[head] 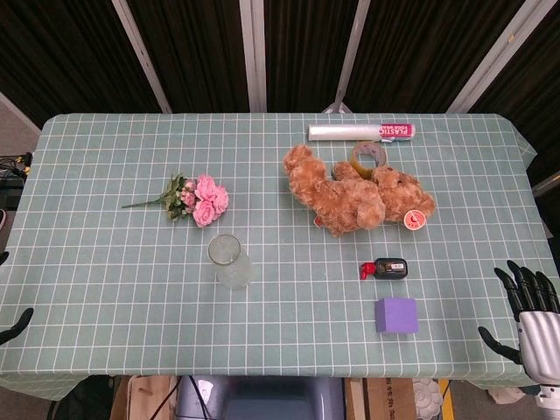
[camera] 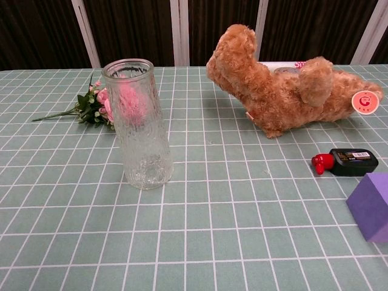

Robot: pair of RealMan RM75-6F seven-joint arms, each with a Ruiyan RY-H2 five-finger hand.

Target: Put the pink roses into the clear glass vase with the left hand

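Fingertips of my left hand [head: 16, 325] show dark at the table's left edge; whether it is spread or curled I cannot tell. The small bunch of pink roses with green stems [head: 196, 200] lies flat on the green checked tablecloth [head: 105, 262], just behind the upright clear glass vase [head: 229, 261], apart from it. Further right lie the curly brown teddy bear [head: 354, 194], a small black bottle with red cap [head: 385, 269] and a purple cube [head: 395, 315]. My right hand [head: 525, 319] hangs at the right edge, fingers spread, holding nothing.

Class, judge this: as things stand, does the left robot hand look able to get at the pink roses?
Probably yes. The left robot hand sits at the table's near-left edge, and only bare cloth lies between it and the pink roses; the glass vase stands off to the right.
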